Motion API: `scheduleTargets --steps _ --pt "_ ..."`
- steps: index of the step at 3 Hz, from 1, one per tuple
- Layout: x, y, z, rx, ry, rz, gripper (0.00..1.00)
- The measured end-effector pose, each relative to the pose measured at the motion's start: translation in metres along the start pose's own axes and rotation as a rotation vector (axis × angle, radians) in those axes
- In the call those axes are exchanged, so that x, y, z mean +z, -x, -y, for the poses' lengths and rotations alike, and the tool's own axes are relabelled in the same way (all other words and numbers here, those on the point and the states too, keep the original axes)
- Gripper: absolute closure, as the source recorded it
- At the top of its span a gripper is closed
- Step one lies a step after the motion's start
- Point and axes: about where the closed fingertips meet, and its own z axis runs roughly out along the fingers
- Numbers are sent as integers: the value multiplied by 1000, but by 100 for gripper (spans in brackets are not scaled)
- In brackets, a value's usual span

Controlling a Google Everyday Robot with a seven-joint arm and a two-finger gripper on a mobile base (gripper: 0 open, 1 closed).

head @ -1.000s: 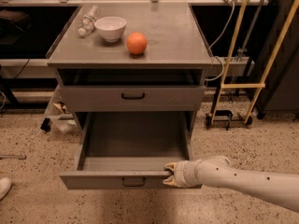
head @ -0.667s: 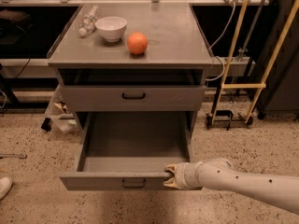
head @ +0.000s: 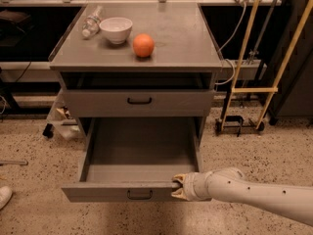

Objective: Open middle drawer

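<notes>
The middle drawer (head: 142, 151) is pulled far out of the grey cabinet and shows a plain grey inside. Its low front (head: 107, 192) carries a small black loop handle (head: 139, 195). My gripper (head: 178, 187) is at the right end of that front, against its top edge, and my white arm reaches in from the lower right. The drawer above (head: 139, 102) is closed and has the same handle. The drawer below is hidden under the open one.
On the cabinet top (head: 186, 43) stand a white bowl (head: 116, 29), an orange (head: 144, 45) and a lying clear bottle (head: 91, 23). A yellow-framed cart (head: 249, 89) stands to the right. Speckled floor lies all around, with a white shoe (head: 4, 196) at the left edge.
</notes>
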Motion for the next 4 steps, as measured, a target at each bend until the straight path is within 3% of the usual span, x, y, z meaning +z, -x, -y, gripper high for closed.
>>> scheduleTargets --steps 4 --pt "-5 -1 -14 2 2 -1 100"
